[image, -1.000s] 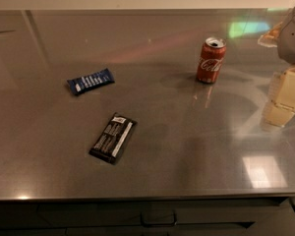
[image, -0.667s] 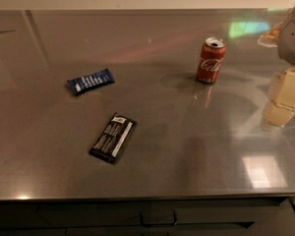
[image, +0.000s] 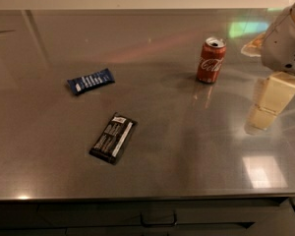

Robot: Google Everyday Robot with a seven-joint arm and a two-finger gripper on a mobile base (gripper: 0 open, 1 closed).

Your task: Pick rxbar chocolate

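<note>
Claw at right edge above worktop; open or closed, I cannot tell. Target rxbar lies flat, front-left of centre, well apart from claw. I judge it light, thin, slick-wrapped, slightly pliable; best hold across narrow width at mid-length, claw lowered close to worktop.

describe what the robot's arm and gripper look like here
The arm's end is a rounded, off-white housing with a small dark dot and dark vent slats near the picture's edge. Below it, at the right edge over the table, the gripper is made of blocky, cream-coloured segments. No cables or lettering show.
</note>
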